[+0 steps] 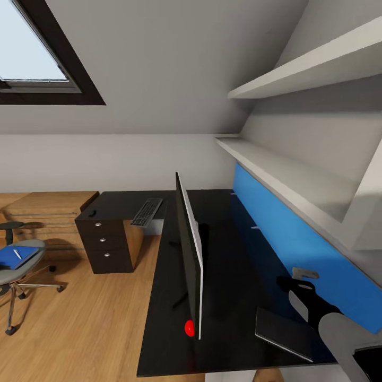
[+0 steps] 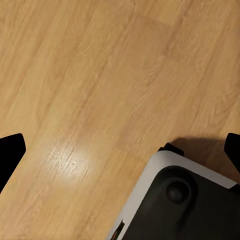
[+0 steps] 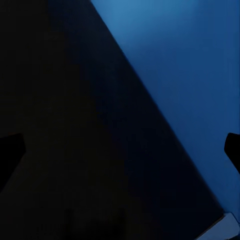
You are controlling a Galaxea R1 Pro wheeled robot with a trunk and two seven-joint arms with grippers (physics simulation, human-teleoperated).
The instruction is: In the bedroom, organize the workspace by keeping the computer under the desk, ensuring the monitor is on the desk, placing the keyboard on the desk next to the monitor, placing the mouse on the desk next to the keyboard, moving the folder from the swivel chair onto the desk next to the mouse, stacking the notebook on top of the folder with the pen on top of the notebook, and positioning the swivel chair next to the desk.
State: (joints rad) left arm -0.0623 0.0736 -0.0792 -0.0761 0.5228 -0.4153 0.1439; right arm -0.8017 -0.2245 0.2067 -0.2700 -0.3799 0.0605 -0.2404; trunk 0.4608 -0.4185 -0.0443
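Closest thing in the head view is the right arm coming in at the near right corner, with the right gripper (image 1: 303,280) hanging over the desk (image 1: 239,297) close to the blue wall panel (image 1: 297,239). In the right wrist view its fingertips (image 3: 11,150) sit at opposite edges with nothing between them, so it's spread wide and empty. Same story for the left gripper (image 2: 120,150): tips far apart, empty, pointing down at the wood floor (image 2: 100,75) with a corner of the robot's own base (image 2: 185,200) in shot.

The notebook (image 1: 284,331) lies flat on the near right of the desk, just beside that right arm. The monitor (image 1: 190,254) stands edge-on mid-desk. There's a red dot (image 1: 189,328) near its lower front edge, but I can't tell what it belongs to. The keyboard (image 1: 147,211) is on the far left wing of the desk above the drawer unit (image 1: 106,245), well apart from the monitor, and a small dark lump at the far left edge is probably the mouse (image 1: 93,214).

The folder (image 1: 16,257) is on the swivel chair (image 1: 21,276) off to the left, with the pen (image 1: 17,253) lying on top.

My read: the notebook looks placed but its folder isn't under it yet. Next up probably means rolling left to the chair for the folder, or pulling the keyboard nearer the monitor.
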